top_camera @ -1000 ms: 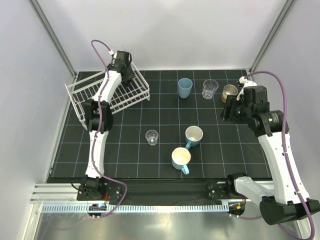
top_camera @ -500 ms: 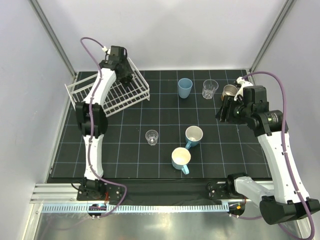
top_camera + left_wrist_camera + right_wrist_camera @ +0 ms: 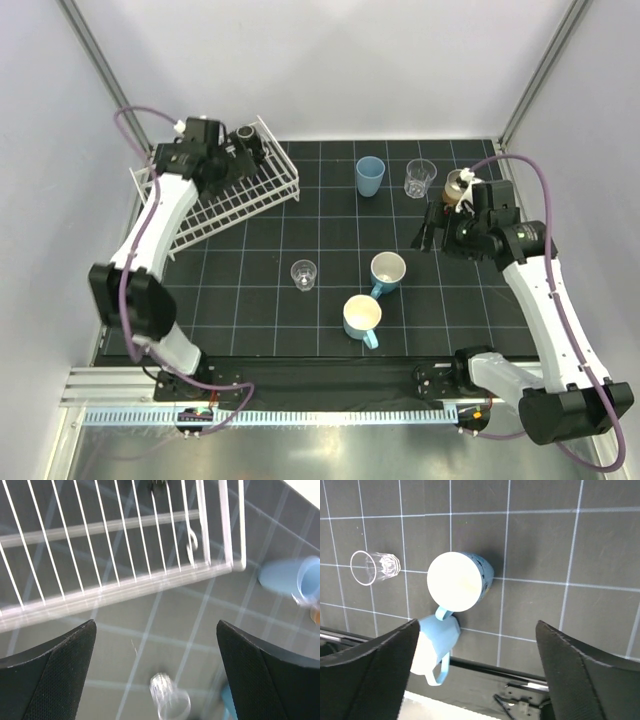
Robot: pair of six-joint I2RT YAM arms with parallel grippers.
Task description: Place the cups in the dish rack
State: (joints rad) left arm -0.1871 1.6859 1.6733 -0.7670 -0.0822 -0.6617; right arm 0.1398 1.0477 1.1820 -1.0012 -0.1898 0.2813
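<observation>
Left gripper (image 3: 155,625) spread, empty, above dish rack (image 3: 125,587) edge | right gripper (image 3: 476,623) spread, empty, over light blue mug (image 3: 460,581) | black mug (image 3: 246,141) in rack's far corner | tumbler (image 3: 370,176) on mat (image 3: 250,310)

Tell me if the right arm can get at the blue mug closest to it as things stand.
Probably yes. The right end effector, open and empty, hovers just right of that upright blue mug with bare mat between them. The second mug crowds its near side, so come from above.

Robotics lab cell, 2 arms (image 3: 150,225) (image 3: 545,300), gridded black mat (image 3: 250,330), aluminium rail (image 3: 330,392) (white walls (image 3: 380,70))
</observation>
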